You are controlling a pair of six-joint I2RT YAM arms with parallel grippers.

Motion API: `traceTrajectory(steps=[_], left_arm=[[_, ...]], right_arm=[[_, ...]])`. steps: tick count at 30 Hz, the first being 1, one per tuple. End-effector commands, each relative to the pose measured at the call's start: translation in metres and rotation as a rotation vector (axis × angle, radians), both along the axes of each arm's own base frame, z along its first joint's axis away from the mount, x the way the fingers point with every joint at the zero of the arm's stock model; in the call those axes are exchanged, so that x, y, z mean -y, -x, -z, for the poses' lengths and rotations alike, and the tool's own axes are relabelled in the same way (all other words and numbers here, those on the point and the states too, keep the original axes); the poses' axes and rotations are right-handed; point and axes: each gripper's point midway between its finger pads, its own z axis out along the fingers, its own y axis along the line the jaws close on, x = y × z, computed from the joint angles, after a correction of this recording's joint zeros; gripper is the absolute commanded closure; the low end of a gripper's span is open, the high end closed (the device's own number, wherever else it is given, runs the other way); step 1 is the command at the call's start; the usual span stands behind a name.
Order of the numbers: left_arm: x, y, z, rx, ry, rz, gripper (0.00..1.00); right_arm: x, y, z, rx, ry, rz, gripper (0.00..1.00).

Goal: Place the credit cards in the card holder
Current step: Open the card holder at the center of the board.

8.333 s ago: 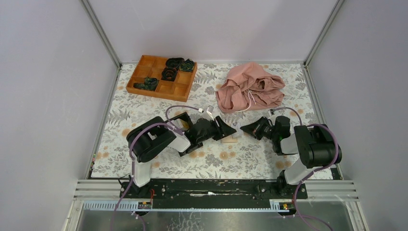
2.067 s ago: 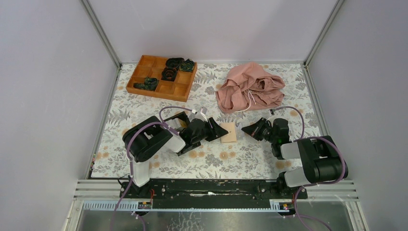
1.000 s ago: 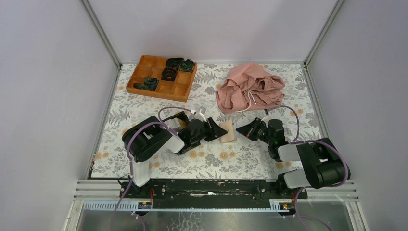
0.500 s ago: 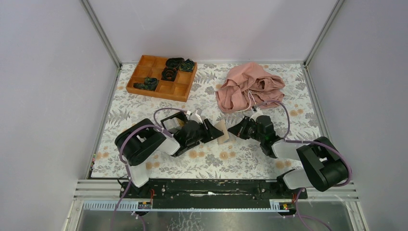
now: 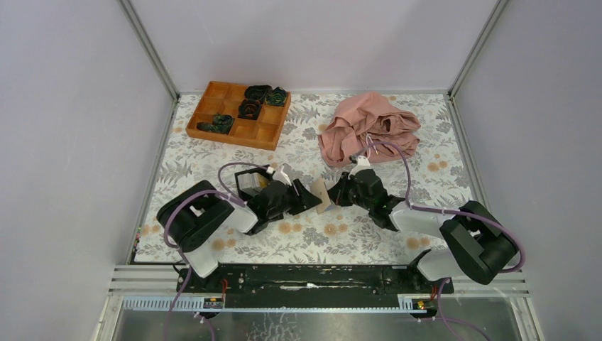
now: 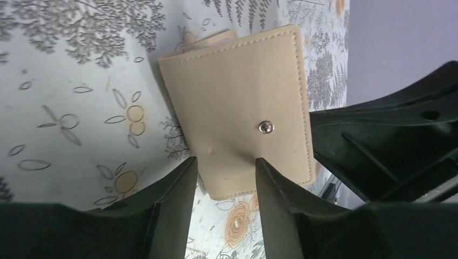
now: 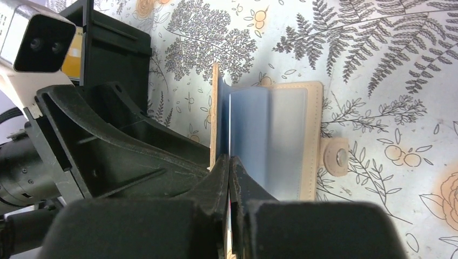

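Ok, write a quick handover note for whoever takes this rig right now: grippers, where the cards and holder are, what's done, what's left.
Left gripper: open, fingers at the outer face of the card holder, apparently propping its cover upright.
Right gripper: shut on what looks like a credit card seen edge-on, tip at the holder's fold.
Card holder: between the two grippers, open, other half lying flat with its bluish inner face up.
Done: holder opened, card brought to it. Cannot tell whether any card already sits in a slot.
Left: slide this card in. More cards appear to be in the black box by the left gripper.
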Motion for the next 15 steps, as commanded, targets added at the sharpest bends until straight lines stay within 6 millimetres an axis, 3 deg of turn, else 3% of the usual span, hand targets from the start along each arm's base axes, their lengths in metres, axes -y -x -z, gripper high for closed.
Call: traceTrajectory(steps=[1,15], left_arm=[[-0.015,-0.006,-0.005,0.037,-0.045,-0.042,0.48],[-0.042,-0.013,-0.055,0.153,-0.086,-0.141,0.46]], right_arm=[[-0.007,-0.011,-0.018,0.096,0.08,0.012,1.0],[-0.037,-0.008,-0.014,0.168,0.307,-0.006,1.0]])
